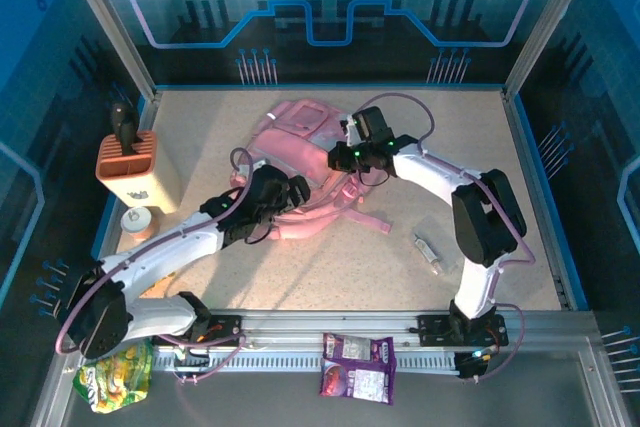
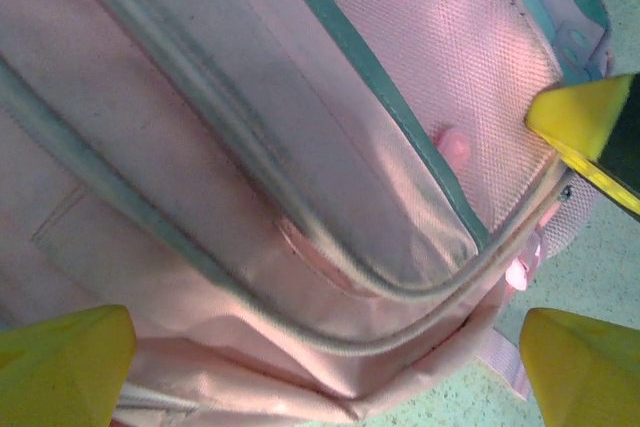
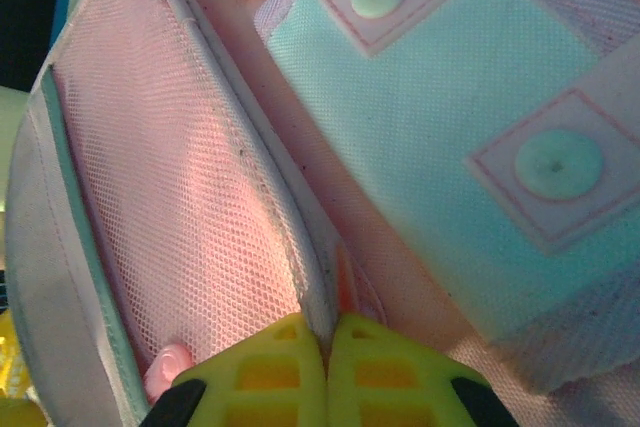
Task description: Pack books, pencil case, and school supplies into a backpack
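The top camera looks down from high above and to the near side of the backpack (image 1: 300, 132), showing it whole. The left wrist camera sits close on the backpack's zipped edge; the right wrist camera, equally close, faces its mesh pocket. All three share the backpack.

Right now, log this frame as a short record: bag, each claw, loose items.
backpack: lying on the table, centre
left claw: open, over the backpack's lower edge
right claw: shut on a backpack seam beside the mesh
school supplies: on the table right of the backpack, untouched
near ledge: purple snack packet, green snack bag
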You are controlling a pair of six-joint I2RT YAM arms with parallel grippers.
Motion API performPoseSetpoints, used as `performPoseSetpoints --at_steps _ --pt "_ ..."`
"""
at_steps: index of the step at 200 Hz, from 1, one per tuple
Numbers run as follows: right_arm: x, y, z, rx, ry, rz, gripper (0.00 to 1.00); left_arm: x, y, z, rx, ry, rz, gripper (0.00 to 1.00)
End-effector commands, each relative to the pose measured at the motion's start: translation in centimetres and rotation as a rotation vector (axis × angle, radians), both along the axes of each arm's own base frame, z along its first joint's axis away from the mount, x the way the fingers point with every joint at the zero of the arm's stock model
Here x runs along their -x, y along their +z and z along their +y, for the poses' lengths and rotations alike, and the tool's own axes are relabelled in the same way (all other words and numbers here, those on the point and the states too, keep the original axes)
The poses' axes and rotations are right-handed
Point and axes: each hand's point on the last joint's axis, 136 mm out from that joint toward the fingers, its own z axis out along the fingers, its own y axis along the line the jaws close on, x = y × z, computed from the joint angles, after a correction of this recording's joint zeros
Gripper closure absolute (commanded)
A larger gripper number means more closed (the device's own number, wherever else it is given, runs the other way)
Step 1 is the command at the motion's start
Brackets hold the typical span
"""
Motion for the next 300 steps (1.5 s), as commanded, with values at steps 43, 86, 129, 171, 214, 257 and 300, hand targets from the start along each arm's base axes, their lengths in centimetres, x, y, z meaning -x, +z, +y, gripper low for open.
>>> performPoseSetpoints --at_steps 43,86,129,171,214,257,300 --pt "3.6 4.4 2.2 -0.206 0.024 -0.059 1.00 -4.8 -0.1 1.0 0.042 0.003 -0.070 0.01" --pt "6.0 4.2 3.8 -0.229 0.017 -0.046 1.00 -7.0 1.9 3.3 0.005 -0.023 -0.162 0.01" --pt "6.0 4.5 5.0 -0.298 -0.080 -0.054 1.00 -3.8 2.5 6.1 -0.040 0.035 -0.100 0.01" --pt "6.1 5.6 5.5 -0.325 -0.138 -0.072 1.00 1.8 1.3 5.5 -0.110 0.096 0.023 0.01" --pt "6.4 5.4 5.7 -0.335 -0.134 -0.056 1.00 3.2 0.7 1.3 -0.050 0.069 0.039 0.01" --pt "6.6 5.0 5.8 -0.352 -0.144 -0.036 1.00 2.2 0.3 -1.1 -0.051 0.103 0.048 0.01" --pt "6.4 5.1 5.8 -0.389 -0.162 -0.030 1.00 1.5 -1.4 -1.7 -0.087 0.155 0.116 0.01"
